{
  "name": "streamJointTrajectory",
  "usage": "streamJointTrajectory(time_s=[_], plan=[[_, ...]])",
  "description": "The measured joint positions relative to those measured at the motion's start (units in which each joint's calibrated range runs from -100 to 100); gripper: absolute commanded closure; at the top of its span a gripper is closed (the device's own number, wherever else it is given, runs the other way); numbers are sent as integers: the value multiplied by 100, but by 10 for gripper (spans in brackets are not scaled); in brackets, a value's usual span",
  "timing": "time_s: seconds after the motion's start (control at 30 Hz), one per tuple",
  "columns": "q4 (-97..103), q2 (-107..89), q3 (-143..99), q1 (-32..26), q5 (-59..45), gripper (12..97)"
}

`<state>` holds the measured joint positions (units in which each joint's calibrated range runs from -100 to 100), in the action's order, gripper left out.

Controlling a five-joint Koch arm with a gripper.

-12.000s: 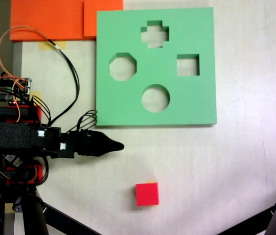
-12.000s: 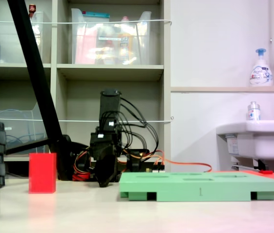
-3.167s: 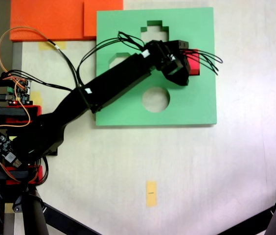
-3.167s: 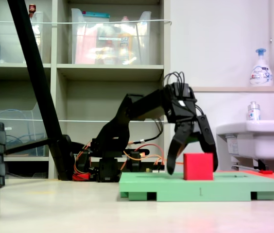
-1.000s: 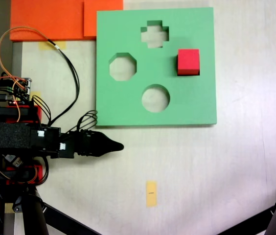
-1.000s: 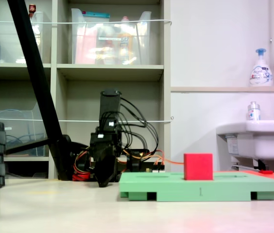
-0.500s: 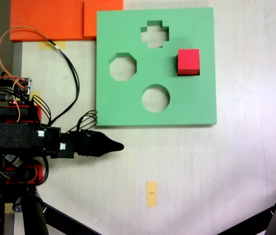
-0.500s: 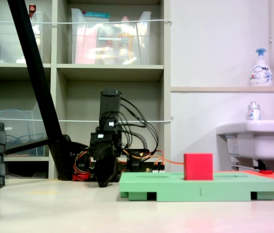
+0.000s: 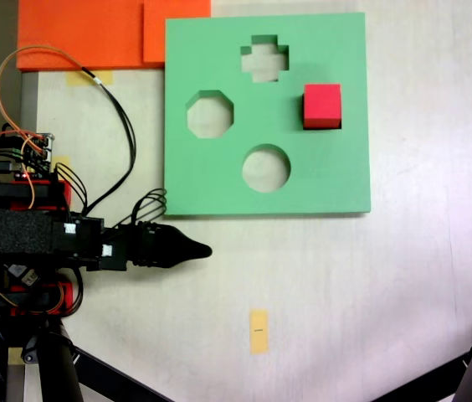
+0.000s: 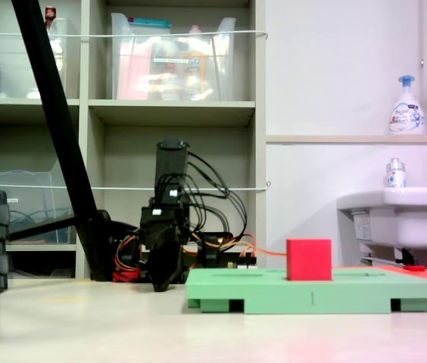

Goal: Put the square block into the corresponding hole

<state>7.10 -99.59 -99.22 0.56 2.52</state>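
Square block [image 9: 321, 105] well apart from end effector [image 9: 201, 249]

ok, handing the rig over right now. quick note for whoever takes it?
Gripper: parked off the board near the arm's base, holding nothing; the jaws come to one point, so open or shut cannot be told.
Red cube: sits at the square cut-out of the green foam board, upright. In a fixed view it stands well proud of the board's top, so how deep it is seated is unclear.
Cross, octagon and round cut-outs: empty.
Done: cube placed and released.
Left: check seating; press down if needed.
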Motion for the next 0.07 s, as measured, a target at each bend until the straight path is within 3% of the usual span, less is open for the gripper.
streamJointTrajectory(time_s=[0.07], plan=[[0, 0, 0, 0, 0, 591]])
